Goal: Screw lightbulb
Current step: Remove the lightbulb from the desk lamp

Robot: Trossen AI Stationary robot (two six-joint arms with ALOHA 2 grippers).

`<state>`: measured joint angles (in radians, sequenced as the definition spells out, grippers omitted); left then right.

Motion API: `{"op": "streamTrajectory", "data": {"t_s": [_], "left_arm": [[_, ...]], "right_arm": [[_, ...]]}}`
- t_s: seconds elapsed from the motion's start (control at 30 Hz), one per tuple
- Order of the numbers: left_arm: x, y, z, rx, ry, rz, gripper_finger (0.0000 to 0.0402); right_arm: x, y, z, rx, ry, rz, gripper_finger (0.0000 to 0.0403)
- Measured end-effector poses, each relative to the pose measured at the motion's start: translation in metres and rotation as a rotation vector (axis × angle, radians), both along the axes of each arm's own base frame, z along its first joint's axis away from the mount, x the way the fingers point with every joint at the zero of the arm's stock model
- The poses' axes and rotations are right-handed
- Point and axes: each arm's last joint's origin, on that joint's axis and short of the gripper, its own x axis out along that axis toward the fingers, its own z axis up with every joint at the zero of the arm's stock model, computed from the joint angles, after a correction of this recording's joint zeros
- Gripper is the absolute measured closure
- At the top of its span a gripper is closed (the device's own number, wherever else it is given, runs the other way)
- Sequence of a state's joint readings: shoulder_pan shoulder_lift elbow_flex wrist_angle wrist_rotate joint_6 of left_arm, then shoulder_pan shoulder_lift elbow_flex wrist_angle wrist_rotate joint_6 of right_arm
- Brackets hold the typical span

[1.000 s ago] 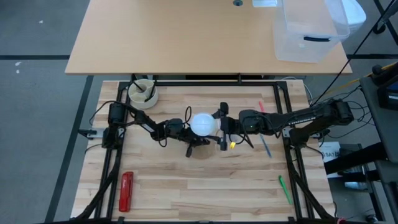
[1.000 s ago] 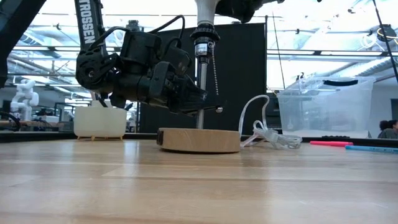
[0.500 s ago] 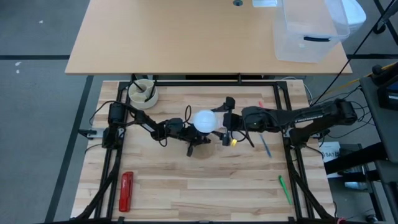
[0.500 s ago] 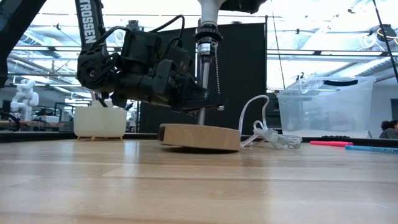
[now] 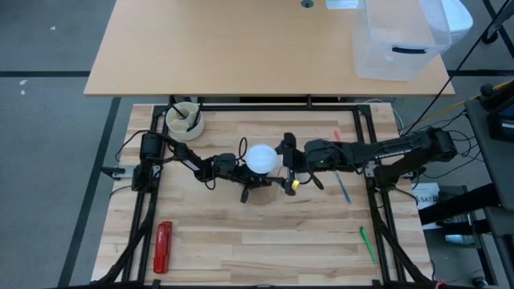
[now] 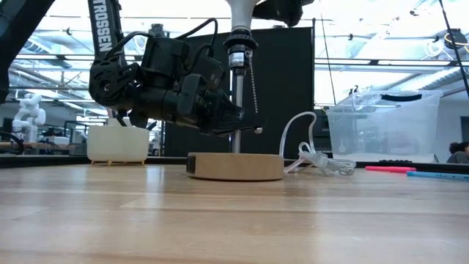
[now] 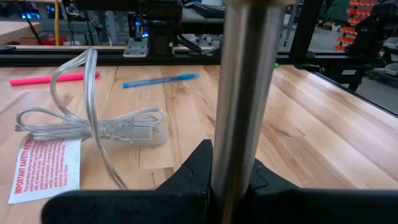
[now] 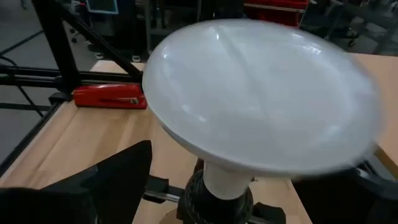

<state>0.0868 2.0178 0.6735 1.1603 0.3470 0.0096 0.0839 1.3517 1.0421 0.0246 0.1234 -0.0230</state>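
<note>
A lamp stands mid-table: a round wooden disc (image 6: pixel 234 165), an upright metal pole (image 7: pixel 239 93) and a black socket (image 6: pixel 240 51). The white lightbulb (image 5: pixel 261 158) sits in the socket, dome up. My left gripper (image 6: pixel 245 126) is shut on the pole, low down. My right gripper (image 5: pixel 283 167) is open at the bulb's height, on its right. In the right wrist view its fingers (image 8: pixel 118 180) stand on either side of the bulb's dome (image 8: pixel 261 99). I see no finger touching it. My left gripper pinches the lamp's metal pole (image 7: pixel 233 168) between its two fingers, well below the socket and a little above the disc. The fingers come nearly level from the table's left and lie across the pole. The pole stands upright, with the disc flat on the table.
A white bowl (image 5: pixel 184 120) stands at the far left and a red tool (image 5: pixel 163 246) lies near left. A blue pen (image 5: pixel 343 189), a pink pen (image 5: pixel 337 138) and a green pen (image 5: pixel 367 245) lie on the right. The lamp's clear cord (image 7: pixel 93 124) and tag (image 7: pixel 43 168) lie beside the disc.
Half a second ago the lamp was tipped toward the table's right, the disc's left edge off the table, while my right gripper drew a little right and rolled. Now the disc lies flat again, the bulb is back over it, and my right gripper has returned beside the bulb.
</note>
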Motion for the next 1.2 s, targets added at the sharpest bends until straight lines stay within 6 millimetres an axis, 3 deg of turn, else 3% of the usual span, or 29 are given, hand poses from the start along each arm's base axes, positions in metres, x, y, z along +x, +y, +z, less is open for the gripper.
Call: {"op": "streamTrajectory", "data": {"t_s": [0.57,0.87,1.07,1.2], "left_arm": [[0.0,0.001,0.0,-0.011,0.001,0.025,0.0376],[0.001,0.002,0.001,-0.011,-0.001,0.061,0.0376],[0.001,-0.002,0.002,0.002,-0.024,0.049,0.0373],[0.001,-0.005,0.003,0.002,-0.028,0.047,0.034]], "right_arm": [[-0.009,0.022,0.002,-0.125,0.01,-0.128,0.0046],[-0.026,0.04,0.001,-0.274,0.055,-0.352,0.0046],[-0.042,0.064,-0.015,-0.281,0.07,-0.443,0.0046],[-0.056,0.077,-0.035,-0.294,0.045,-0.526,0.0046]]}}
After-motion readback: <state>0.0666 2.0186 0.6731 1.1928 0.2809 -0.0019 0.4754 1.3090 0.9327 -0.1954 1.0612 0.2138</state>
